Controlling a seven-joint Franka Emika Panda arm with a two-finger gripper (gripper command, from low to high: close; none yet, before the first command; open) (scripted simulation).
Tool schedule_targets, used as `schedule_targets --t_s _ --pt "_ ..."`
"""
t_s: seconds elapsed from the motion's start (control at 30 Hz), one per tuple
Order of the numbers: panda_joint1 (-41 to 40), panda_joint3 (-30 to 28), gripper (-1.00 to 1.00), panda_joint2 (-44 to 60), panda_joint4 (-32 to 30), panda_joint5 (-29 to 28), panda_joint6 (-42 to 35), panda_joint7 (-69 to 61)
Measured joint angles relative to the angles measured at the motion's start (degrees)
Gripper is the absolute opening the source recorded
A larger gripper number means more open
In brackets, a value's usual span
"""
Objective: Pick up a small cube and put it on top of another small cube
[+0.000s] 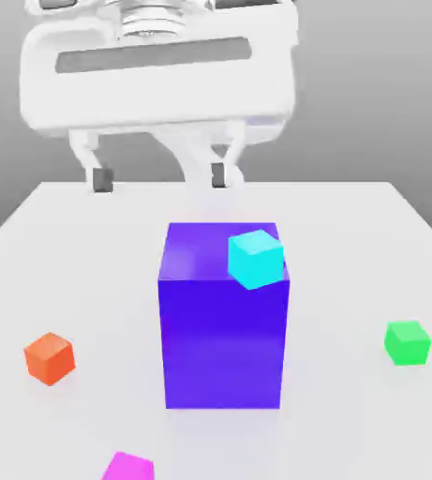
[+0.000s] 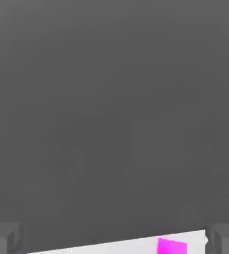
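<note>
The small magenta-pink cube (image 1: 128, 467) lies at the table's near edge in the exterior view, left of centre; it also appears in the hand view (image 2: 172, 245). The small green cube (image 1: 408, 342) sits on the table at the exterior view's right. My gripper (image 1: 160, 176) hangs open and empty high above the near edge of the table, in front of the big blue-purple block, far from both cubes. Its two dark fingertips (image 1: 101, 179) stand wide apart.
A big blue-purple block (image 1: 223, 319) stands at the table's middle, with a small cyan cube (image 1: 255, 258) on its top right corner. A small orange cube (image 1: 50, 358) lies at the exterior view's left. The white table (image 1: 350, 244) ends just past the magenta cube.
</note>
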Motion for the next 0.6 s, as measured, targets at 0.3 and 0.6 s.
schedule_targets --t_s 0.3,0.6 --pt "-1.8 -1.2 0.0 18.6 0.0 1.2 5.7 0.7" --pt "-3.8 -0.7 0.0 37.2 1.6 2.5 15.1 0.6"
